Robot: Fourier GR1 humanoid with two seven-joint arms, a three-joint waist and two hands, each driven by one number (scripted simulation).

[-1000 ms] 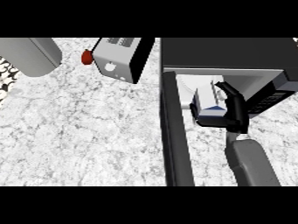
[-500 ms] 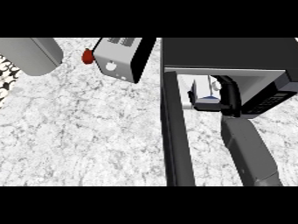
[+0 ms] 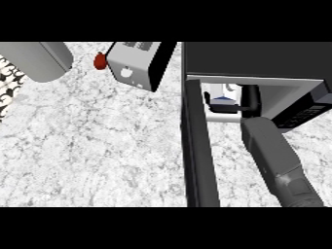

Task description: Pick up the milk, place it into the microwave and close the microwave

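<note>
Right robot hand (image 3: pixel 250 99) has advanced deeper into microwave (image 3: pixel 269 63), still grasping milk carton (image 3: pixel 222 99), carried inside so the open door (image 3: pixel 199 146) can swing shut.

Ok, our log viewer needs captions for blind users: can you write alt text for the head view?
The robot's right hand holds the milk carton inside the open microwave, its door swung out toward the viewer. A toaster and a grey canister stand on the marble counter to the left.
</note>
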